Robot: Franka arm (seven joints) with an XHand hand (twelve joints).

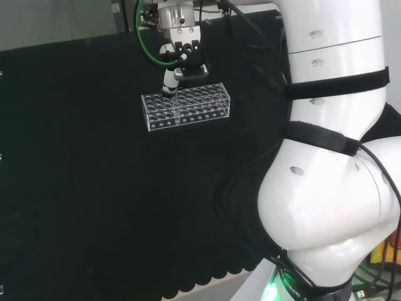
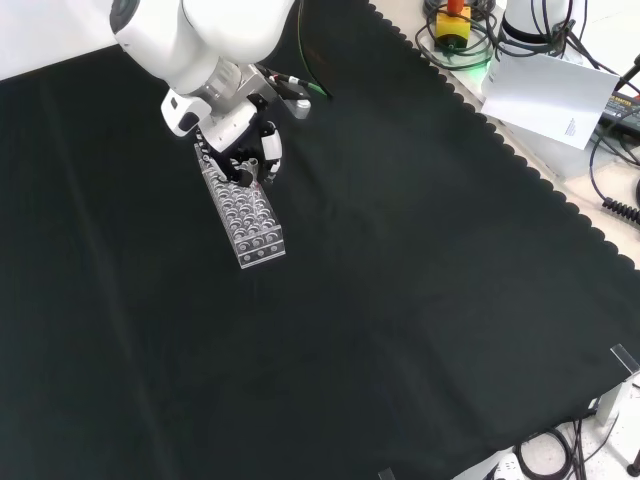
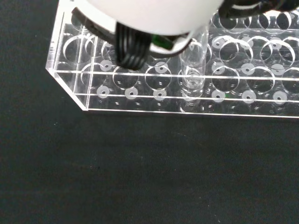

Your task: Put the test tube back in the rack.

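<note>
A clear plastic rack [image 1: 199, 111] with several rows of round holes lies on the black cloth; in the front view the rack [image 2: 256, 231] runs away from the camera toward the hand. The hand [image 1: 183, 68] hangs over the rack's far edge in the head view, and in the front view the hand [image 2: 252, 152] sits over the rack's upper end with fingers curled. In the wrist view a clear test tube [image 3: 193, 65] stands upright in a hole of the rack [image 3: 140, 95] in an outer row, its top reaching up into the blurred hand [image 3: 149, 16].
The arm's white links [image 1: 326, 138] stand at the right of the head view. In the front view a white sheet [image 2: 545, 92], cables and a yellow and red item [image 2: 452, 18] lie past the cloth's scalloped edge [image 2: 520, 165] at the upper right.
</note>
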